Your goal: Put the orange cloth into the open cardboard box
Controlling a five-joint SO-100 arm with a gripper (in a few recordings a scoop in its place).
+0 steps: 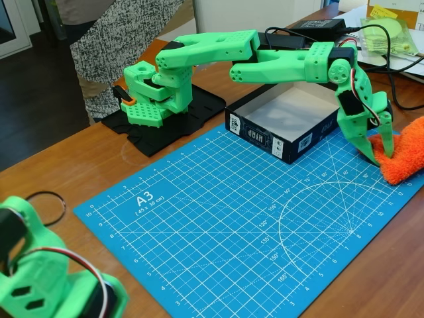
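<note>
1. One green gripper (379, 154) pinches the orange cloth (405, 154) at the cutting mat's (218, 232) right edge.
2. Lift high, clearing the open cardboard box (281, 119) wall just left.
3. Release over its beige floor.

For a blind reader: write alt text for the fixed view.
A green robot arm reaches right, its gripper closed on the edge of an orange cloth lying on a blue cutting mat. An open cardboard box, dark outside and pale inside, sits just left of the cloth, empty.
</note>
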